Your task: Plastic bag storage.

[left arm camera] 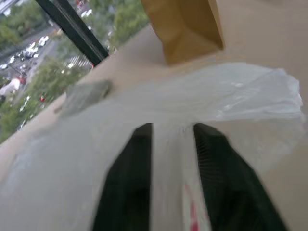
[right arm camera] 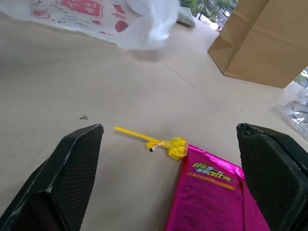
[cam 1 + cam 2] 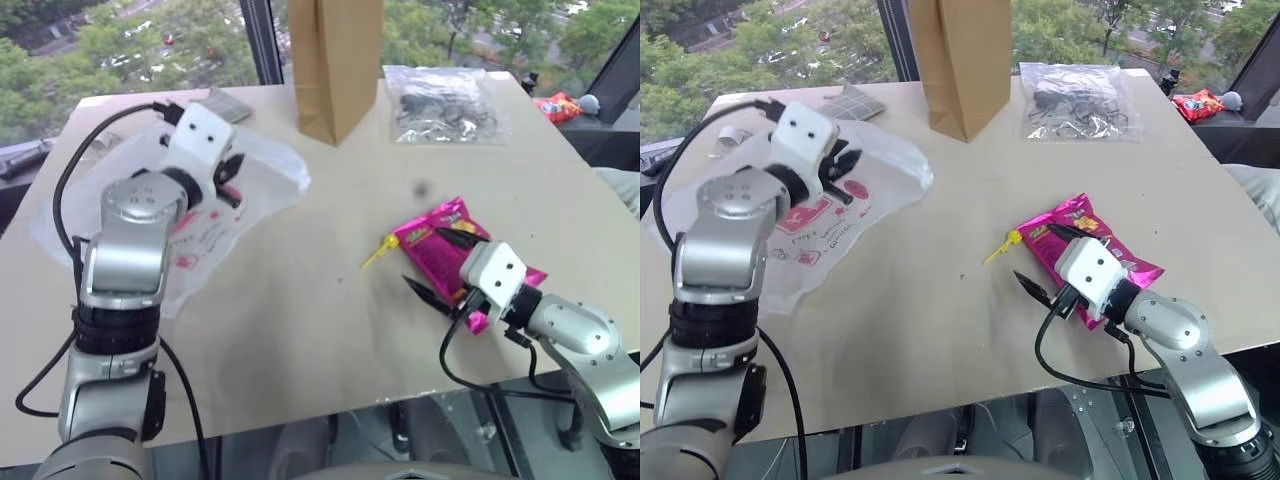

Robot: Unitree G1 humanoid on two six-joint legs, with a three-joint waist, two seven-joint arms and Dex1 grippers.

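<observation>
- Lying crumpled on the table's left side: plastic bag, beside the brown paper bag.
- Left end effector: fingers opening above the bag.
- Right end effector: spread wide, straddling the pink snack packet near a yellow lollipop.

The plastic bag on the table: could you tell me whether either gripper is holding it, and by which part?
The left gripper is opening above the plastic bag and holds nothing. The right gripper is open and holds nothing.

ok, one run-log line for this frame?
plastic bag: crumpled on table | left end effector: over bag | right end effector: open, by pink packet
</observation>
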